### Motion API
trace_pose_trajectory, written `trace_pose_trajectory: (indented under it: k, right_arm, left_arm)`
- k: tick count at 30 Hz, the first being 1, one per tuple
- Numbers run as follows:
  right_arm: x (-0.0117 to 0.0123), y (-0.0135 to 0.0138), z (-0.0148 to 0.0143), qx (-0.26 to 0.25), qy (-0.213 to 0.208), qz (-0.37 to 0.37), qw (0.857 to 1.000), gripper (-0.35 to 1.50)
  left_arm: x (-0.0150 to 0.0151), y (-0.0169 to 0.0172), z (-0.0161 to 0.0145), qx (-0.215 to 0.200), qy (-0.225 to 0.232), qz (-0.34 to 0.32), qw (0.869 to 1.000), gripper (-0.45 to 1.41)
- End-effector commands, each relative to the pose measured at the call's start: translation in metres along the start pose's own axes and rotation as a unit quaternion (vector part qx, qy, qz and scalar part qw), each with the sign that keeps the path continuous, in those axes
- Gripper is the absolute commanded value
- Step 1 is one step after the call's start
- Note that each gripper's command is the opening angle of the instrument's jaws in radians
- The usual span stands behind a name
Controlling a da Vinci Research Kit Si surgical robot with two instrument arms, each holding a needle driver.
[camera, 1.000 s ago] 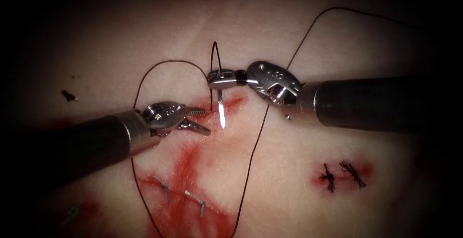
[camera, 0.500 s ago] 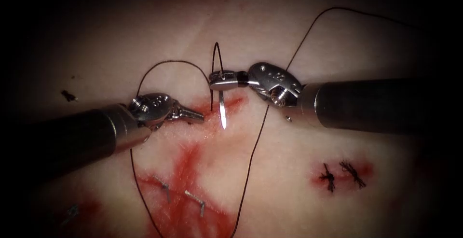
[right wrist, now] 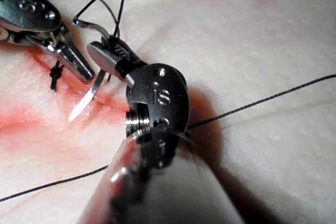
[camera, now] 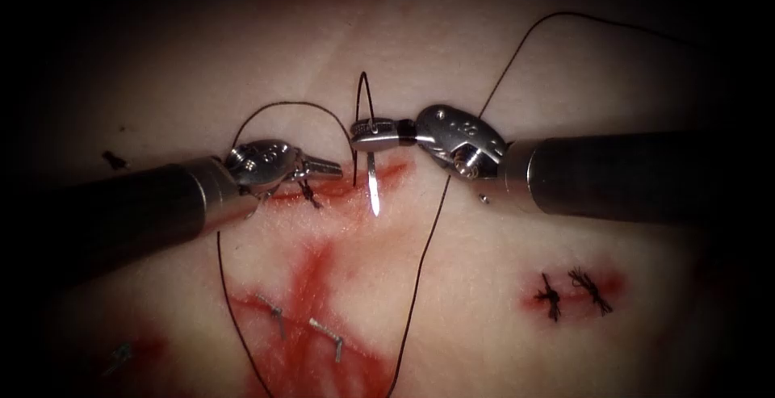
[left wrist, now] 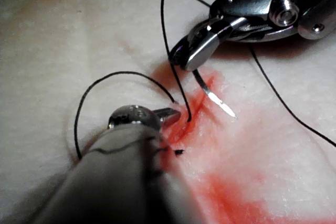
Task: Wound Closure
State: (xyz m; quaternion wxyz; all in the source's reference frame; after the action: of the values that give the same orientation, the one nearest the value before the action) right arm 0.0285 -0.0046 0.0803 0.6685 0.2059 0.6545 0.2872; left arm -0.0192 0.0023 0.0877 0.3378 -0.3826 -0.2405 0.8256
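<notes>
A: Item one, largest first?

B: Pale pork-belly tissue (camera: 484, 285), its cut smeared with red fluid (camera: 315, 269). Next, the right arm's steel needle-driver gripper (camera: 373, 133), clamped on the curved steel needle (camera: 372, 190) near mid-curve. The needle's tip hung free above the cut, not in the tissue.

A: And the left?

B: Left arm's steel needle-driver gripper (camera: 327, 168), narrowed to almost shut, holding nothing that could be made out, its tip just left of the needle at the cut's left edge.

A: Smaller entries?

B: Dark thin thread (camera: 420, 269), looping over both tools and trailing down the tissue. Two dark knotted stitches (camera: 573, 293) well to the right, and grey knotted stitches low in the red fluid.

A: Step in hand?

B: Judged: needle presented over the cut, with the bite not yet taken. The next move called for a steady aim at the edge.

A: Changes against the record one second prior?

B: The left gripper had been spread lower down; it closed and rose toward the needle. The right gripper and needle kept their place.
</notes>
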Motion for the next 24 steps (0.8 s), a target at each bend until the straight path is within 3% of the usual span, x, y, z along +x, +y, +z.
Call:
trace_pose_trajectory:
  k: [1, 15, 22, 24]
  right_arm:
    - [-0.0007, 0.0001, 0.0007, 0.001, 0.000, 0.001, 1.000, -0.35]
    - [-0.0007, 0.0001, 0.0007, 0.001, 0.000, 0.001, 1.000, -0.35]
    - [-0.0006, 0.0001, 0.0007, 0.000, 0.000, 0.001, 1.000, -0.35]
    - [-0.0006, 0.0002, 0.0007, 0.000, 0.000, 0.001, 1.000, -0.35]
  left_arm:
    - [-0.0001, -0.0002, 0.0011, -0.004, -0.006, 0.000, 1.000, -0.45]
    - [-0.0008, 0.0002, 0.0018, -0.017, -0.020, 0.004, 1.000, -0.45]
    - [-0.0016, -0.0002, 0.0034, 0.006, -0.074, 0.011, 0.997, -0.45]
    - [-0.0020, -0.0003, 0.0038, 0.016, -0.112, 0.014, 0.994, -0.13]
